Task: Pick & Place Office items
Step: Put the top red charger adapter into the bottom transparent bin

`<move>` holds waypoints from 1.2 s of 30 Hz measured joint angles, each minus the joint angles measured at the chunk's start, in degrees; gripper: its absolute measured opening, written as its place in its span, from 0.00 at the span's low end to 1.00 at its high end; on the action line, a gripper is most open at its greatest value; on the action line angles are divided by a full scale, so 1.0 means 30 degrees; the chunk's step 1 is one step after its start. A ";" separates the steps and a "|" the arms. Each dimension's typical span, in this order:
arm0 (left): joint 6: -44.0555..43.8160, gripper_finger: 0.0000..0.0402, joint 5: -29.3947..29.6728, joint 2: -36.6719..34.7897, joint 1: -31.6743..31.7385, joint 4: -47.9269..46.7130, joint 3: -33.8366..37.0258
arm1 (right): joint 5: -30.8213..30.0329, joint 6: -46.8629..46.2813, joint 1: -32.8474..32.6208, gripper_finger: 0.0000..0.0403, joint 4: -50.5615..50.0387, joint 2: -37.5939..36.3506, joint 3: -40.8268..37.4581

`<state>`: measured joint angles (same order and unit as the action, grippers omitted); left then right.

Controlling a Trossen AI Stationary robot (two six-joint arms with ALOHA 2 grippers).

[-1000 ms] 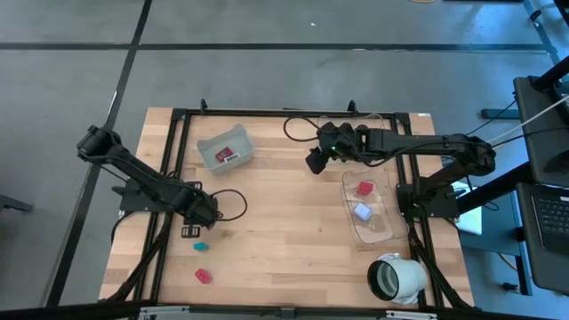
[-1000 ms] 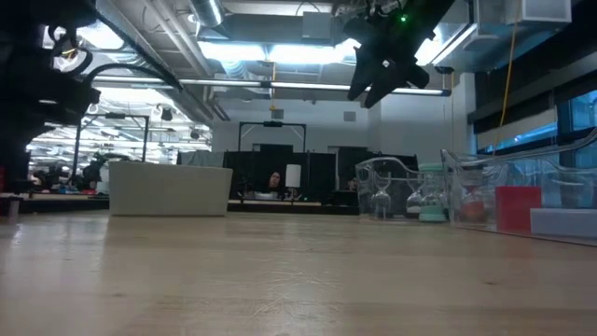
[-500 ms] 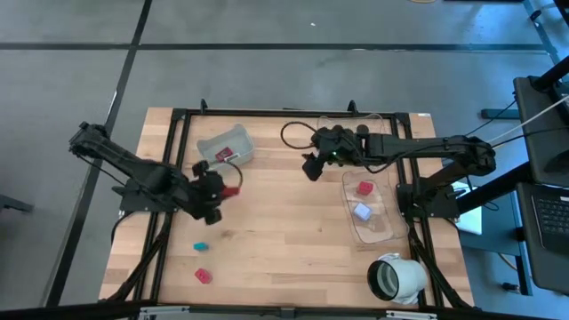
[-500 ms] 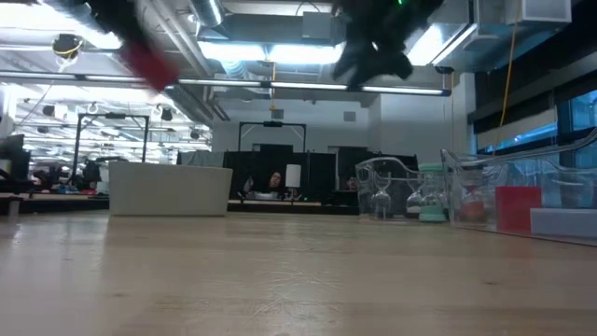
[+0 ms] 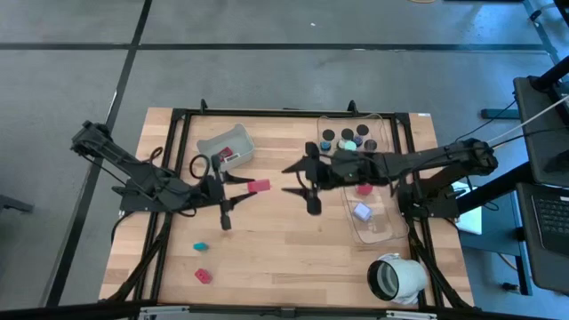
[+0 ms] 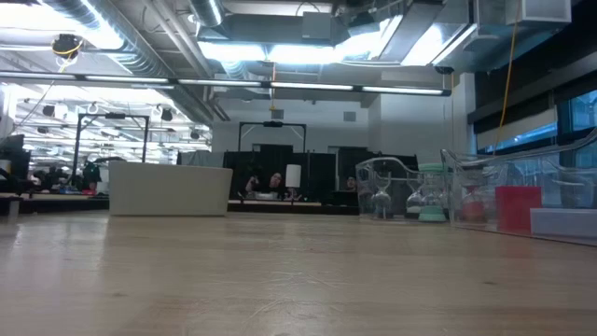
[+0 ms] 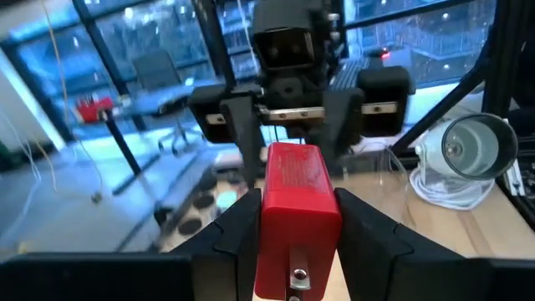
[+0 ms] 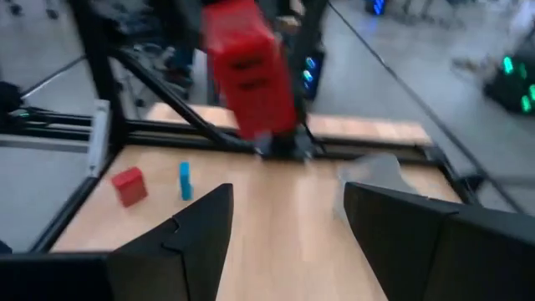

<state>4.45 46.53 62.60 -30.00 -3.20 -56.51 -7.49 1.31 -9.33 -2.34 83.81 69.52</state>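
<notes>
High view: we judge the job part done, with the clear tray [image 5: 380, 233] at right holding a lavender cube [image 5: 362, 212] and a red cube. We see the left gripper [image 5: 252, 186] clamped on a red block [image 5: 259, 186] mid-table, facing the right gripper [image 5: 297, 179], its jaws apart and empty. A small red block [image 5: 204, 276] and a teal bit [image 5: 201, 246] wait near left.

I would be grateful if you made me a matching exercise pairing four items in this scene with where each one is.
Items:
1. red block
2. lavender cube
3. teal bit
4. black caps

Places:
A. in the clear tray at the table's far edge
B. loose on the table, near side, left
C. held in the left gripper
D. in the clear tray on the right

Pairs: 1-C, 2-D, 3-B, 4-A
</notes>
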 joint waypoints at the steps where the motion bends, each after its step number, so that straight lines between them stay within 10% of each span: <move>1: 0.0590 0.30 -0.0001 0.0244 -0.0006 0.0628 0.0007 | 0.0005 0.0404 -0.0264 0.58 0.0324 0.0000 0.0000; 36: 0.4923 0.30 -0.0499 0.2079 -0.0407 0.5565 0.0036 | -0.1252 0.0341 -0.1141 0.58 0.0471 0.0015 0.0015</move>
<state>19.21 45.03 68.84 -31.23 13.50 -56.40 -11.25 2.33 -12.75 -0.92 83.85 69.56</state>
